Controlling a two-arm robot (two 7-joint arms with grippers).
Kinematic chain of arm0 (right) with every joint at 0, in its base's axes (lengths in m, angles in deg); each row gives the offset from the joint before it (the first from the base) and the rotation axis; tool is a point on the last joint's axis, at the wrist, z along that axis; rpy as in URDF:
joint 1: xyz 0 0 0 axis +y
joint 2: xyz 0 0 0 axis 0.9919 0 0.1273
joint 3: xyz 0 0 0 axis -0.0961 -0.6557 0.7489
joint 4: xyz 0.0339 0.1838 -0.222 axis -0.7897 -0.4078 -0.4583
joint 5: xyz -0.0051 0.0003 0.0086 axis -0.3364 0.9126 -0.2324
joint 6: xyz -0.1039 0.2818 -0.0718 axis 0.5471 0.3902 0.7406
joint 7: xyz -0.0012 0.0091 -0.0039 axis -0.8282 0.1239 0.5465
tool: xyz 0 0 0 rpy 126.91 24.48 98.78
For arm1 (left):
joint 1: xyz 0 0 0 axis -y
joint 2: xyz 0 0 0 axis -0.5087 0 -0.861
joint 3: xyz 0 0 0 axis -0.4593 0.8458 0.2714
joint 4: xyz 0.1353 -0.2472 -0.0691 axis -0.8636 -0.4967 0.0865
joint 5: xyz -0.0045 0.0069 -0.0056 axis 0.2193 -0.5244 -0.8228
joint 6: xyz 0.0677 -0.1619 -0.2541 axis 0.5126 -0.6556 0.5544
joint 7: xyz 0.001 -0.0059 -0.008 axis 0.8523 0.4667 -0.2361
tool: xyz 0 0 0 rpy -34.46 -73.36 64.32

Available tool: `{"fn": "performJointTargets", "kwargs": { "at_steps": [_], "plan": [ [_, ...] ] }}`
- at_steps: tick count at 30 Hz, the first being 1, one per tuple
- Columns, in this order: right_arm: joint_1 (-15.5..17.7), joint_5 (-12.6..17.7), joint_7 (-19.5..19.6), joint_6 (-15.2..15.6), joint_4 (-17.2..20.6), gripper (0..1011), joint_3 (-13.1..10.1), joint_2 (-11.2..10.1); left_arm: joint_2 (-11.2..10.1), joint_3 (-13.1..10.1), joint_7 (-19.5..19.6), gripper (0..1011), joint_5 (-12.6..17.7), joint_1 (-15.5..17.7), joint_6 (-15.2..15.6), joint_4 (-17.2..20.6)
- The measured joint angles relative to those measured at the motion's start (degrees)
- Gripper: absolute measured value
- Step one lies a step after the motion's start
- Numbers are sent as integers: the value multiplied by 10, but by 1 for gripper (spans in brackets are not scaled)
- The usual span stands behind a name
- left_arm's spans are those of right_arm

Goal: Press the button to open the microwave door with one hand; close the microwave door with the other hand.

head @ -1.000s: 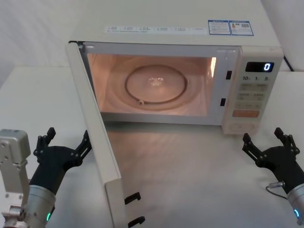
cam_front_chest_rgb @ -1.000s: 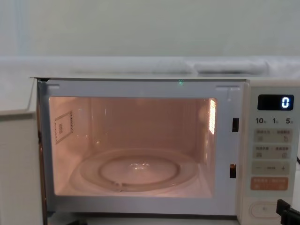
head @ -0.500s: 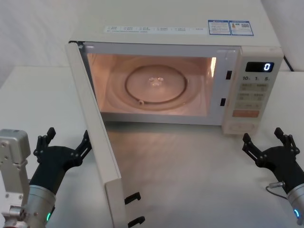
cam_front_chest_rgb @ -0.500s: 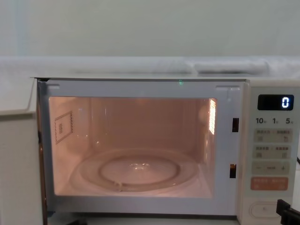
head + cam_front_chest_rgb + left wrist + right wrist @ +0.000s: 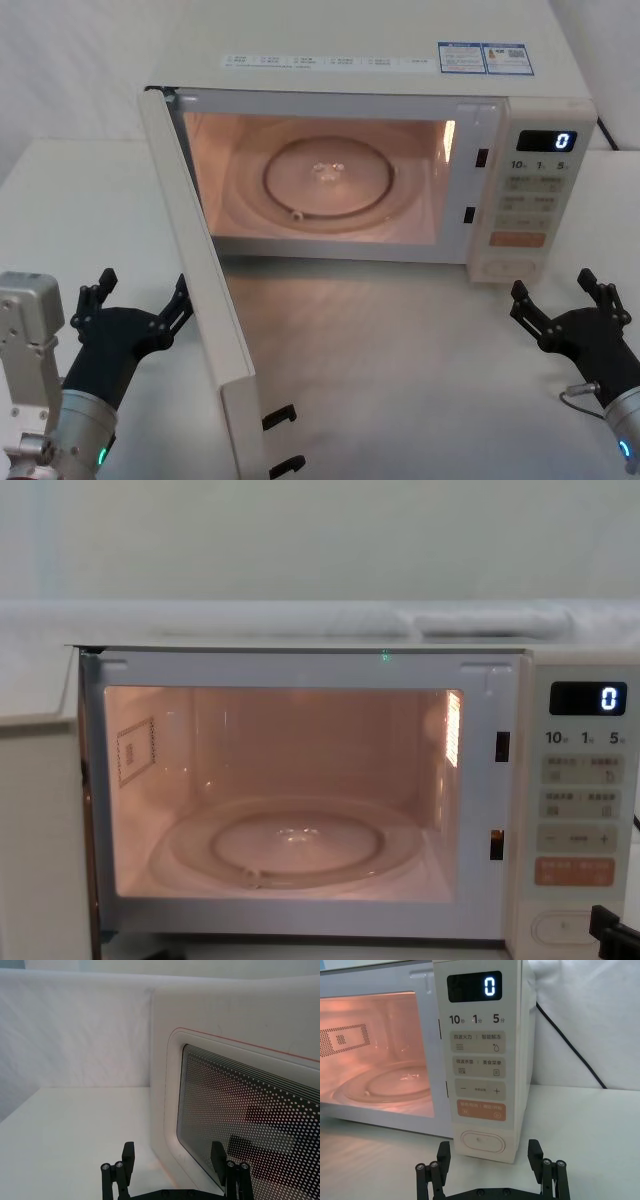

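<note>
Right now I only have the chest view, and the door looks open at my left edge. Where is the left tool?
Observer: The left tool sits low over the table, close beside the outer face of the microwave door, fingers spread open. I cannot tell if it touches.
Operator: How far out is the door?
Observer: Swung wide, roughly square to the oven front, with its latch hooks at the near end.
Operator: And the right tool? I just see a black tip.
Observer: The right tool is open and faces the button, with a clear gap between them.
</note>
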Motion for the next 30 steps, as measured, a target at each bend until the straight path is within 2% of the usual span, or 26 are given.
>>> {"fn": "performJointTargets", "kwargs": {
  "at_steps": [5,10,19,20,23,30],
  "plan": [
    [0,0,0,0,0,1002,0,0,0,0,0,1001,0,0,0,0],
    [0,0,0,0,0,1002,0,0,0,0,0,928,0,0,0,0],
    [0,0,0,0,0,1002,0,0,0,0,0,668,0,0,0,0],
    [0,0,0,0,0,1002,0,0,0,0,0,605,0,0,0,0],
    [0,0,0,0,0,1002,0,0,0,0,0,544,0,0,0,0],
    [0,0,0,0,0,1002,0,0,0,0,0,294,0,0,0,0]
  ]
}}
